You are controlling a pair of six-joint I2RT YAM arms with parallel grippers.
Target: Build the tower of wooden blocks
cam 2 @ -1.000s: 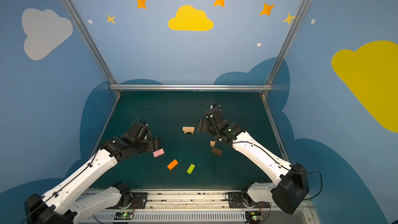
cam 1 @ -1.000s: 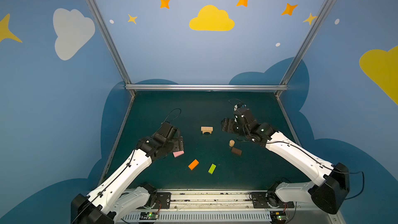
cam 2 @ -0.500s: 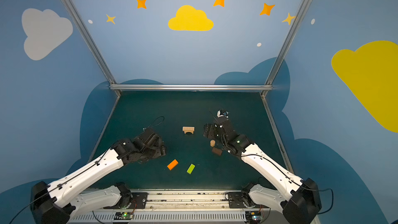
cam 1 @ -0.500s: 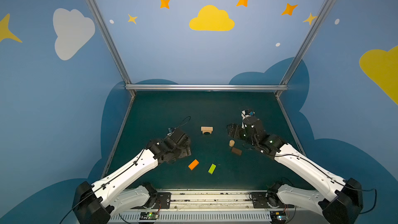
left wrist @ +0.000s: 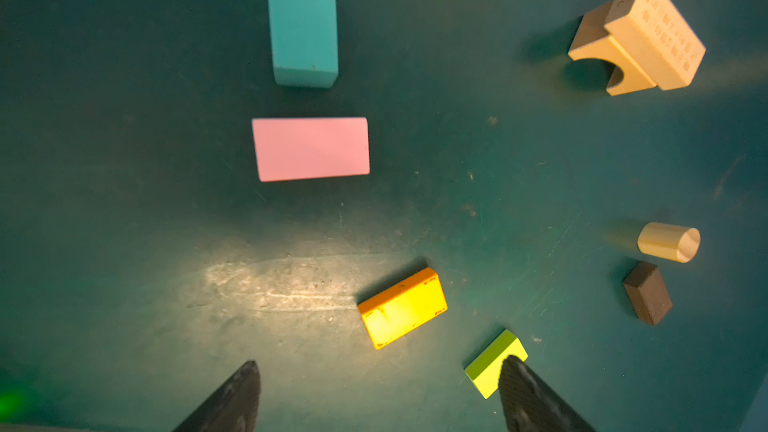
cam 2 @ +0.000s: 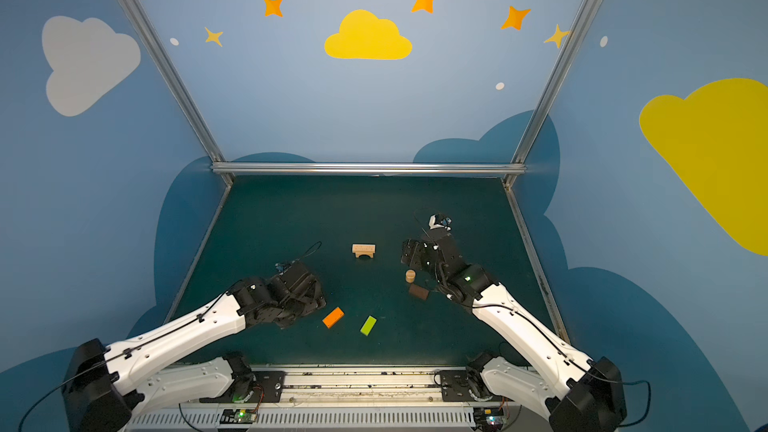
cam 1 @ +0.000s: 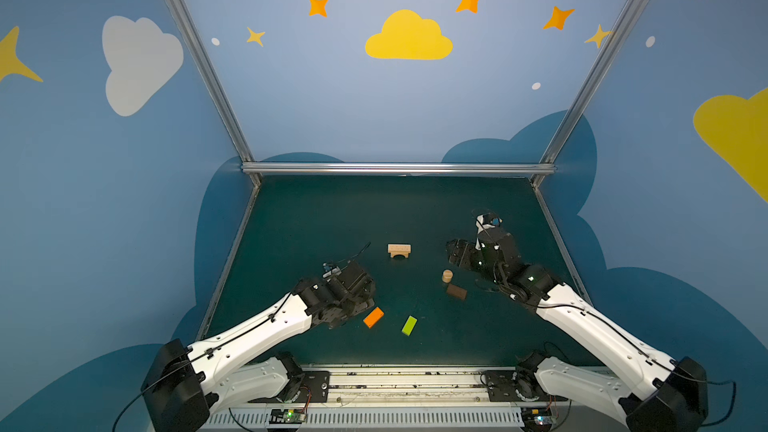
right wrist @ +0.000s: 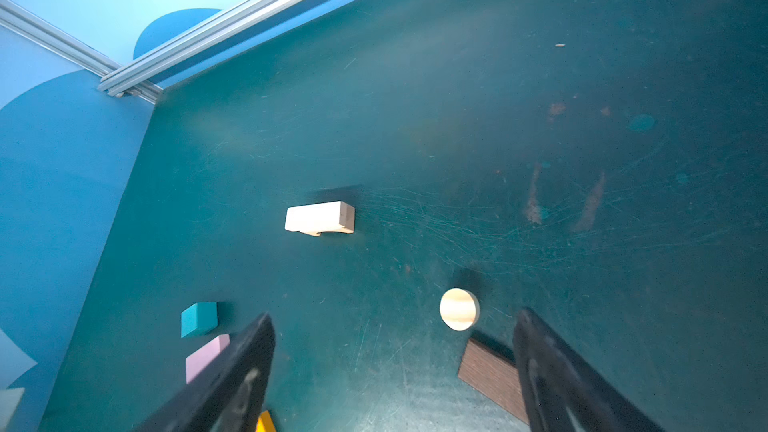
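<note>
Left wrist view: the left gripper (left wrist: 380, 363) is shown with its jaws spread wide and nothing held. The orange brick (left wrist: 402, 307) lies slanted just ahead of the gap. The lime green brick (left wrist: 490, 361) is partly hidden behind one fingertip, but it is not touched. Beyond them the pink brick (left wrist: 311, 148) and the teal cube (left wrist: 302, 35) are seen flat on the surface (cam 1: 374, 209).

The tower's beginning, the tan plank (left wrist: 656, 31) laid on the tan arch (left wrist: 598, 56), is found about the middle of the surface in both top views. The tan cylinder (cam 1: 447, 275) and the dark brown brick (cam 1: 456, 291) lie close together between that stack and the right edge. The orange and lime green bricks lie closer to the near edge. The right gripper (right wrist: 395, 314) is likewise released and empty, poised above the cylinder and the dark brown brick.

A pick of the orange brick by the left arm is judged to be the step in hand, though the pink brick cannot be ruled out. The wrist should be turned until the jaws are square to the brick's long sides. The gap should be centred on the brick, so that the lime green brick is not caught or dragged. The fingertips should be lowered fully to the surface before being closed, and the brick lifted straight. On the plank it should be set down centred and lengthwise, without sideways push, since the arch is likely to slide easily.
</note>
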